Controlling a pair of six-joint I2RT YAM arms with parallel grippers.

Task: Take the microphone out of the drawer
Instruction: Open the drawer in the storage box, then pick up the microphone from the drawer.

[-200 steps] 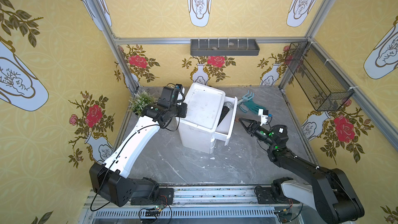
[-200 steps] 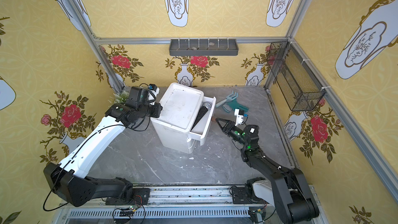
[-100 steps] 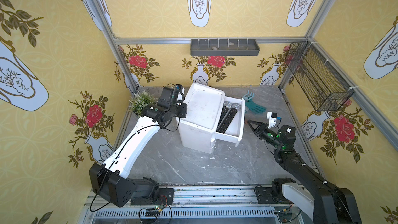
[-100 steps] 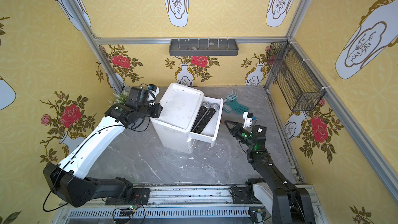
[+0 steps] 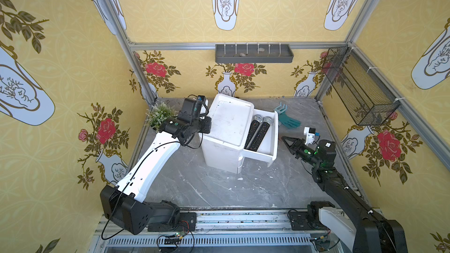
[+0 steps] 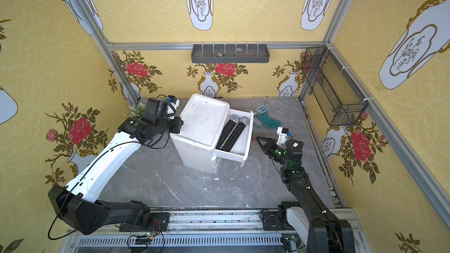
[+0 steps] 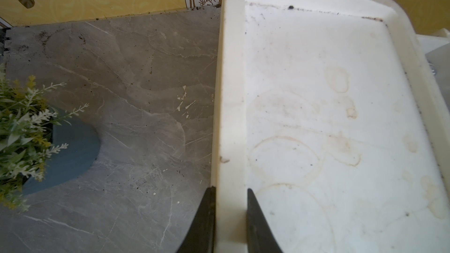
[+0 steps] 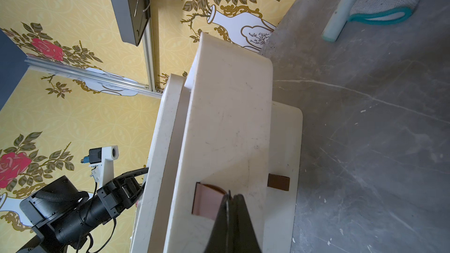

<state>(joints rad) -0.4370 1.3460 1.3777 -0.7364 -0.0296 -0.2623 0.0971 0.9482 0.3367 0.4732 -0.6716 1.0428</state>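
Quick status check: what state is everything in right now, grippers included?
Cabinet: upright.
Drawer: pulled open.
Microphones: two, lying side by side inside the drawer.
Left gripper: shut on the cabinet's top rim.
Right gripper: shut on the drawer's pull tab.
Glove: lying on the table.
Plant: upright.

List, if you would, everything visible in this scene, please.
microphones: two, black with silver heads, side by side in the drawer
drawer: one, white, pulled open
cabinet: one, white, mid-table
glove: one, teal, behind the drawer
hand rake: one, pale teal, beside the glove
plant: one, green-white, by the left arm
shelf tray: one, grey, back wall
wire basket: one, black, right wall
table: one, grey marble
left gripper: shut on the cabinet's rim
right gripper: shut on the drawer's pull tab
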